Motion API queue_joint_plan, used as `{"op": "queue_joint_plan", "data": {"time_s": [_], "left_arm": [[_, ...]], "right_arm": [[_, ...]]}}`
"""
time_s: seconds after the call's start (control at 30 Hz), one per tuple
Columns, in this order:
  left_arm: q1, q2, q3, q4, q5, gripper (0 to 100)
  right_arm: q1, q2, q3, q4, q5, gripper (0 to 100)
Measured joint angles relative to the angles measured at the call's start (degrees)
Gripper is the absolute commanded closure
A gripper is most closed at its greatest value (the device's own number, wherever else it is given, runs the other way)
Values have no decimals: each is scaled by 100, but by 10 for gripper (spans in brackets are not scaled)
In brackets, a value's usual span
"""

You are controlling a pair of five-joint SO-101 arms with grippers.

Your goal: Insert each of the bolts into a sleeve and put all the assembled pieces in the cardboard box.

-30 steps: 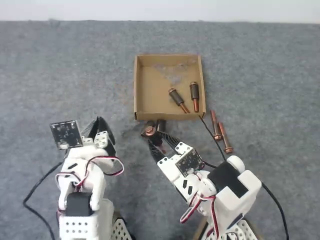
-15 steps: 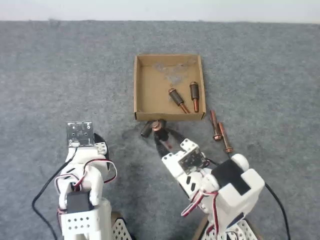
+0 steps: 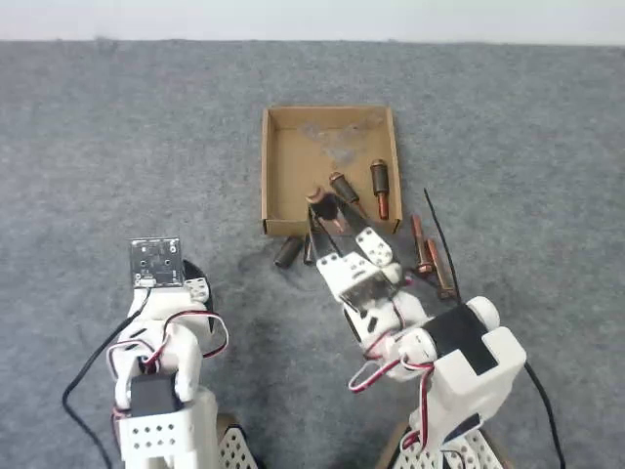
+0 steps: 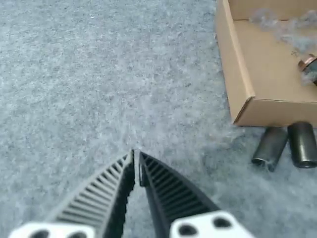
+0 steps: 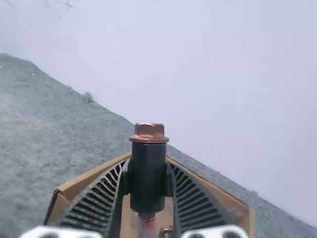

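High view shows you the right pincer (image 3: 324, 213) clamped on a sleeved bolt (image 3: 318, 199) over the lower wall of the cardboard box (image 3: 266, 166), mid-frame; your left pincer (image 4: 135, 157) is closed on nothing.

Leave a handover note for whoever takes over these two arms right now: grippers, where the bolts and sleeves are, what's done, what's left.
Left gripper: shut, empty, low over the carpet to the left of the cardboard box.
Right gripper: shut on a sleeved bolt, held over the near part of the box.
Done: two assembled pieces lie in the box.
Left: release the held piece into the box. Two loose bolts lie on the carpet right of the box and two empty sleeves in front of it. Assemble and box both.
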Motion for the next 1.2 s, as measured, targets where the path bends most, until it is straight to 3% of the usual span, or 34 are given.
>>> {"op": "queue_joint_plan", "data": {"time_s": [0.33, 0.93, 1.2], "left_arm": [[0, 0, 0, 0, 0, 989], [-53, 0, 0, 0, -9, 989], [-53, 0, 0, 0, -9, 989]], "right_arm": [[352, 9, -1582, 2180, 193, 993], [396, 97, -4607, 8475, 193, 993], [396, 123, -5468, 10637, 202, 993]]}}
